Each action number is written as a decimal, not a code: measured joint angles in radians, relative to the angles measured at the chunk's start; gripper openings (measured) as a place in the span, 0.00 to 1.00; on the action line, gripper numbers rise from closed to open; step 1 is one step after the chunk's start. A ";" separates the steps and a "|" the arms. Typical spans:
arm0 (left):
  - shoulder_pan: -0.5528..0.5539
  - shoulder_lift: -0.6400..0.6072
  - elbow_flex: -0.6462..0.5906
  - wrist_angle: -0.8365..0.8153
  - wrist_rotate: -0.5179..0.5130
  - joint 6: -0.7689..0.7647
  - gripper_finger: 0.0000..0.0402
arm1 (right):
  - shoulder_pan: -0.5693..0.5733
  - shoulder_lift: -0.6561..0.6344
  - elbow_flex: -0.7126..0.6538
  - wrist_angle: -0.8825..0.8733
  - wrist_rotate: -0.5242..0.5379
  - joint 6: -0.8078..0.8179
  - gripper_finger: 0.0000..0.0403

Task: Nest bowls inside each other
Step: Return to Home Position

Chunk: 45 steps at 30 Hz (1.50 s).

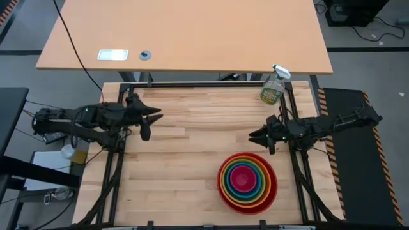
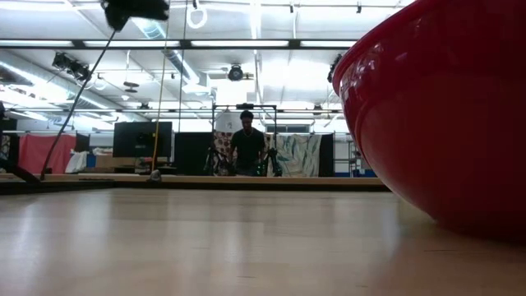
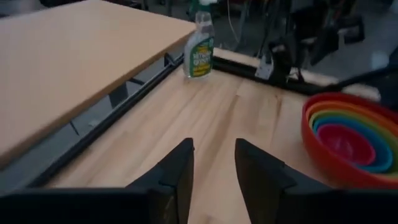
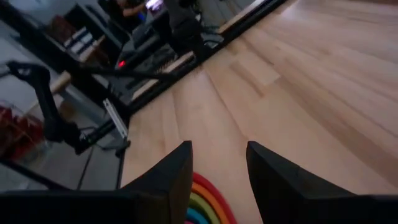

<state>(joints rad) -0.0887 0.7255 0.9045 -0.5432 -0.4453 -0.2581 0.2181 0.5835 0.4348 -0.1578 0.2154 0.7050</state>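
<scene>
**Bowls nested lower right; both arms at table edges**

High view: a spray bottle (image 1: 273, 86) stands upright at the upper right corner of the wooden table (image 1: 185, 172), against the black frame rail and well apart from the bowls. Above the table in the frame runs a tan desk (image 1: 192, 32) carrying a small white plate (image 1: 113, 55) and a round grey disc (image 1: 146, 55) side by side. Low view: a person (image 2: 246, 144) stands far back in the room beyond the table.

The bowl stack (image 1: 247, 182) sits lower right of the frame, close to the right rail. One bowl sits inside the next: red outermost, then orange, yellow, green, blue, with pink in the centre. The thin middle rims are hard to separate from above, so this order is probably right rather than certain. In the low view the red bowl's wall fills the right side.

The left gripper (image 3: 213, 144) lies at centre left of the high frame, fingers spread with bare table between them. The right gripper (image 4: 217, 147) lies at centre right, between bottle and bowls, fingers likewise spread, apart from the stack.
</scene>
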 joint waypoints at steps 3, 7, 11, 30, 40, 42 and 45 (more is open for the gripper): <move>0.005 -0.081 -0.146 0.095 0.006 -0.076 0.29 | -0.030 -0.079 -0.054 0.008 -0.009 0.019 0.39; 0.004 -0.185 -0.303 0.129 -0.009 -0.199 0.29 | -0.052 -0.202 -0.112 -0.010 -0.002 0.033 0.39; 0.005 -0.316 -0.406 0.130 -0.080 -0.275 0.28 | -0.080 -0.345 -0.177 -0.031 0.028 0.063 0.39; 0.007 -0.686 -0.704 0.124 -0.209 -0.456 0.28 | -0.168 -0.579 -0.338 -0.130 -0.077 0.212 0.39; 0.002 -0.673 -0.804 0.270 -0.173 -0.306 0.29 | -0.168 -0.576 -0.338 -0.128 0.061 0.156 0.39; 0.003 -0.674 -0.804 0.269 -0.188 -0.242 0.29 | -0.168 -0.572 -0.338 -0.126 0.044 0.108 0.39; 0.002 -0.674 -0.804 0.259 -0.188 -0.118 0.29 | -0.168 -0.573 -0.338 -0.115 0.026 0.082 0.39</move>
<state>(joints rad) -0.0864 0.0519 0.1005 -0.2843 -0.6331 -0.3762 0.0498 0.0109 0.0971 -0.2731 0.2416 0.7874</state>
